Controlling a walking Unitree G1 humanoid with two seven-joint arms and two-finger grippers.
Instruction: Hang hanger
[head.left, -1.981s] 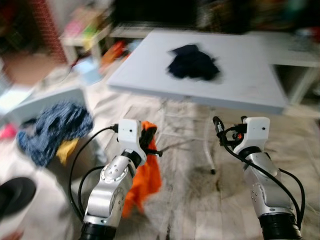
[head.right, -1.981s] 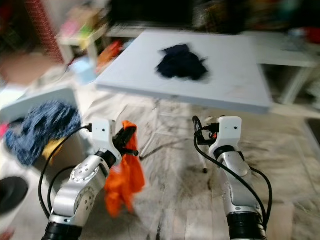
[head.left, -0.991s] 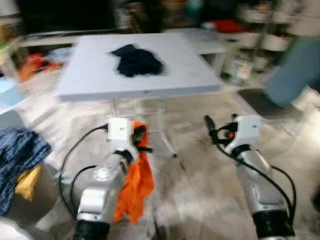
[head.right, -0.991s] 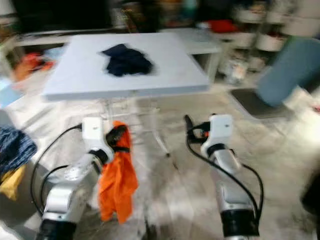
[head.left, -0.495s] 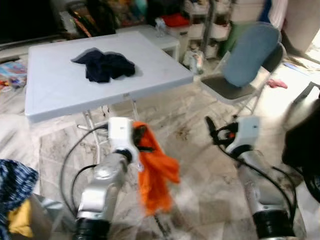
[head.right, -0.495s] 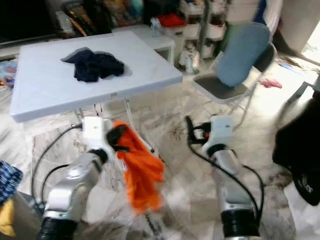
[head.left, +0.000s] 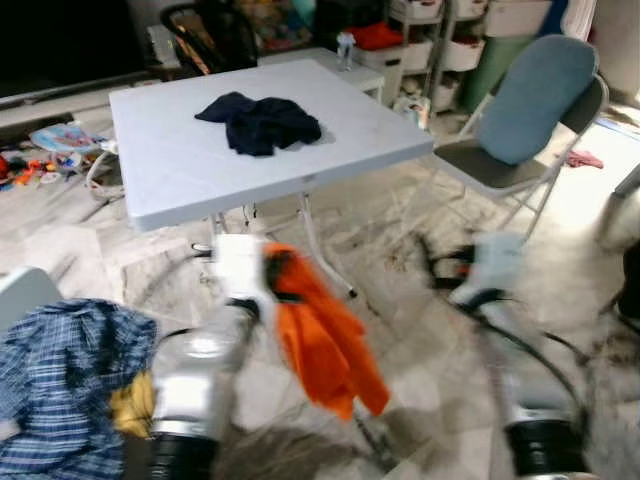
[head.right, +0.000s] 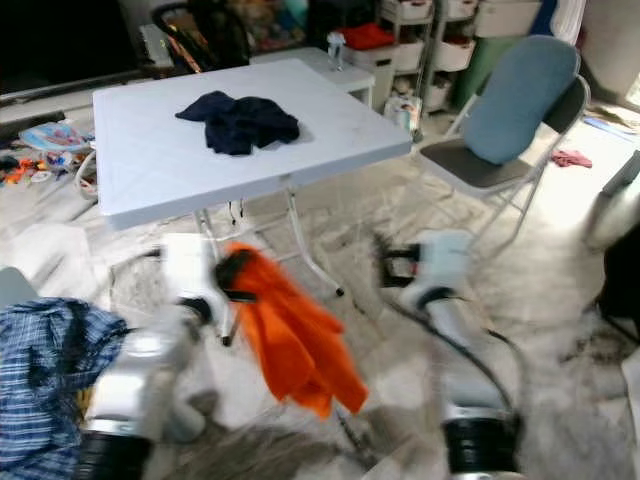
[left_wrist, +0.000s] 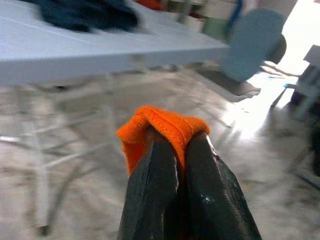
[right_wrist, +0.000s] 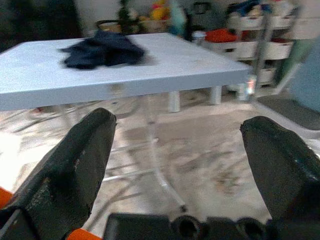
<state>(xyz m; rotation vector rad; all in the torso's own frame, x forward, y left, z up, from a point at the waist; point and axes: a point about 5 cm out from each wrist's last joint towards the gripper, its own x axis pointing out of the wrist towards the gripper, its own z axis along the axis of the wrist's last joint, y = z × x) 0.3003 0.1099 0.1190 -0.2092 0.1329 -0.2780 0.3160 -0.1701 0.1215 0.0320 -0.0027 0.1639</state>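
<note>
My left end effector (left_wrist: 175, 150) is squeezed tight on a bright orange cloth (head.left: 325, 335); my two black fingers (left_wrist: 152, 195) pinch a fold of it, and the fold bulges over their tips like a little hump; the cloth looks soft and knitted; the rest of it hangs down loose from my grip, crumpled and floppy, and swings out toward 5 o'clock; it is off the floor (head.left: 420, 300); I cannot see a hanger shape in it, just cloth.

My right end effector (right_wrist: 180, 165) is wide open and holds nothing; its two fingers stand far apart; my right arm (head.right: 440, 300) is blurred, out at 3 o'clock from the orange cloth.

Ahead of me, at 12 o'clock, stands a light grey folding table (head.left: 190, 160); a dark blue bundle of clothes (head.left: 260, 120) lies on it, near its middle; at 2 o'clock is a folding chair (head.left: 530, 110) with a blue back; at 8 o'clock, down by my left side, is a heap of blue checked cloth (head.left: 60, 370) with something yellow (head.left: 130, 405) beside it.
</note>
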